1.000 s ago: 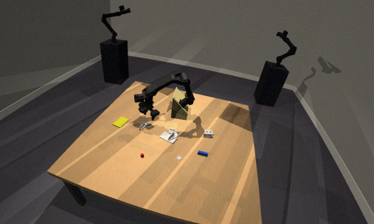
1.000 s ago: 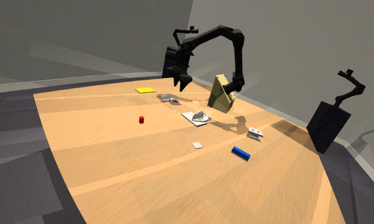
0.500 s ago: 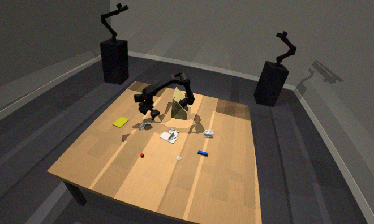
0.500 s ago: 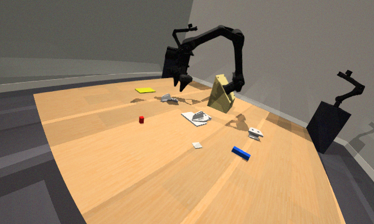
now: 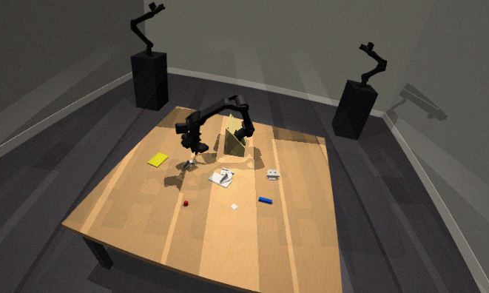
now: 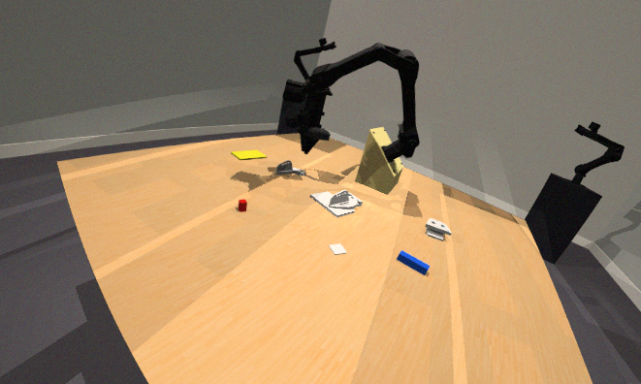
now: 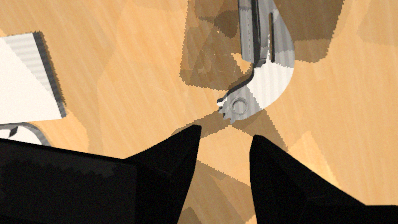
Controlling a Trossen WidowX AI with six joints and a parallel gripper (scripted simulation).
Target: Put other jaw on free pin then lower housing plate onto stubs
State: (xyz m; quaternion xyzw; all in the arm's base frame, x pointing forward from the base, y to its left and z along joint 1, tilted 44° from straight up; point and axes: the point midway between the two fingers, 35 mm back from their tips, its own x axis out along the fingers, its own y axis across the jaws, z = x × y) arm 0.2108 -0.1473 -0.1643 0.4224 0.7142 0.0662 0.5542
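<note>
The loose grey-white jaw (image 5: 186, 165) (image 6: 285, 169) (image 7: 276, 82) lies on the table, its toothed, holed end towards my fingers in the wrist view. My gripper (image 5: 196, 152) (image 6: 306, 152) (image 7: 225, 139) is partly open and empty, above the table beside that toothed end. The white base plate (image 5: 216, 180) (image 6: 328, 204) (image 7: 25, 75) carries the other jaw (image 5: 226, 177) (image 6: 342, 200). The free pin is too small to make out. The housing plate (image 5: 273, 172) (image 6: 436, 225), pale with two dark holes, stands apart to the right of the base.
A yellow slab (image 5: 157, 160) (image 6: 248, 155) lies left of the loose jaw. A tan angled stand (image 5: 234, 146) (image 6: 378, 172) is by the arm's base. Nearer the front are a red block (image 5: 186, 203) (image 6: 242, 206), a white tile (image 5: 234, 206) (image 6: 337, 249) and a blue bar (image 5: 265, 200) (image 6: 413, 263).
</note>
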